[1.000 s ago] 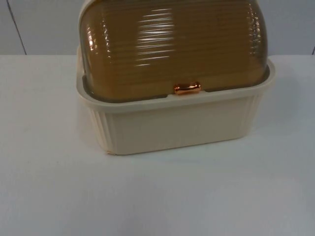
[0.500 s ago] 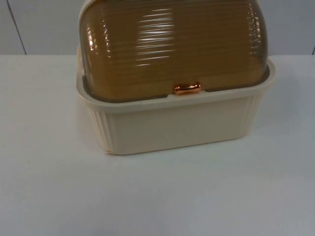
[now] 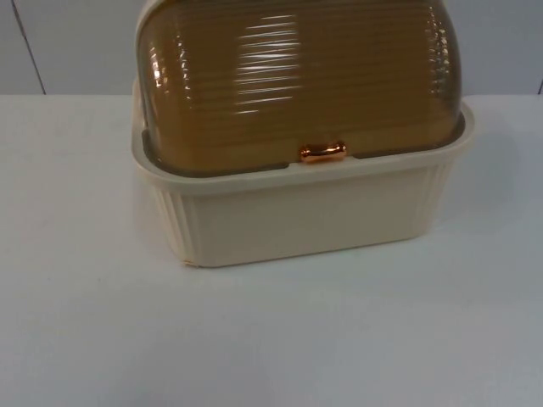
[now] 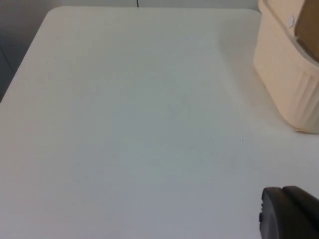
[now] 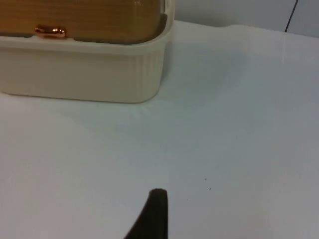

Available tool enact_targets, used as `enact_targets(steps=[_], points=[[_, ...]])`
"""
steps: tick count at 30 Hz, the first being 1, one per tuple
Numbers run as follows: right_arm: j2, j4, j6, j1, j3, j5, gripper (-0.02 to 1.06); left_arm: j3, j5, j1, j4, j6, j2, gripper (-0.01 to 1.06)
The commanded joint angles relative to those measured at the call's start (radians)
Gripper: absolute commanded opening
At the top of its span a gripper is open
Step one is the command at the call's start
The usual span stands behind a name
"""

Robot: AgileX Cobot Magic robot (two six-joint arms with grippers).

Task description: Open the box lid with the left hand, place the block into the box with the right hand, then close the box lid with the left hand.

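On the white table top (image 3: 271,339), toward the grey partition wall (image 3: 76,42), stands the cream box (image 3: 297,212), its ribbed front wall facing the fixed camera. Its amber, translucent domed lid (image 3: 288,76) is down, seated inside the rim of the box, and the small copper-coloured handle (image 3: 322,153) sits at the middle of the lid's front edge, just above the rim. From the left wrist camera, one rounded, ribbed corner of the box is seen at the side of a broad stretch of bare table top, with a sliver of the lid above it; the left gripper (image 4: 289,211) appears as two black fingertips close together over the table, well apart from the box, holding nothing that can be seen. From the right wrist camera, the front wall of the box, the lid and the handle are visible beyond open table; the right gripper (image 5: 152,214) appears as one black fingertip above the table, near the front of the box but not touching it, with nothing visibly held and its opening impossible to judge.
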Motion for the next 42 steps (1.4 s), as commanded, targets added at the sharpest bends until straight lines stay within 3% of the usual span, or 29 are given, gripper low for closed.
enact_targets(steps=[1, 5, 7, 8, 9, 10, 11, 12, 13, 15, 30, 42], points=[[-0.004, -0.007, 0.01, 0.004, 0.005, 0.001, 0.82, 0.005, -0.012, 0.001, 0.007, -0.009, -0.004, 0.0], [-0.004, -0.007, 0.01, 0.004, 0.005, 0.001, 0.82, 0.005, -0.012, 0.001, 0.007, -0.009, -0.004, 0.01], [-0.004, -0.007, 0.01, 0.004, 0.005, 0.001, 0.82, 0.005, -0.012, 0.001, 0.005, -0.007, -0.004, 0.14], [-0.004, -0.007, 0.01, 0.004, 0.005, 0.001, 0.82, 0.005, -0.012, 0.001, 0.005, -0.007, -0.004, 0.29], [-0.004, -0.007, 0.01, 0.004, 0.005, 0.001, 0.82, 0.005, -0.012, 0.001, 0.005, -0.007, -0.004, 0.29], [-0.004, -0.007, 0.01, 0.004, 0.005, 0.001, 0.83, 0.005, -0.012, 0.001, 0.005, -0.009, -0.004, 0.44], [-0.004, -0.007, 0.01, 0.004, 0.005, 0.001, 0.87, 0.005, -0.012, 0.001, 0.007, -0.009, -0.004, 0.76], [-0.004, -0.007, 0.01, 0.004, 0.005, 0.001, 0.93, 0.005, -0.012, 0.001, 0.007, -0.009, -0.004, 0.98], [-0.004, -0.009, 0.01, 0.004, 0.005, 0.001, 1.01, 0.005, -0.012, 0.001, 0.007, -0.012, -0.004, 1.05], [-0.004, -0.009, 0.01, 0.004, 0.005, 0.001, 1.05, 0.005, -0.012, 0.001, 0.007, -0.012, -0.004, 1.05], [-0.004, -0.023, 0.027, 0.004, 0.005, 0.001, 1.05, 0.005, -0.012, 0.001, 0.007, -0.012, -0.004, 1.05], [-0.004, -0.088, 0.14, 0.004, 0.006, -0.003, 1.05, 0.005, -0.014, 0.001, 0.003, -0.012, -0.004, 1.05]])
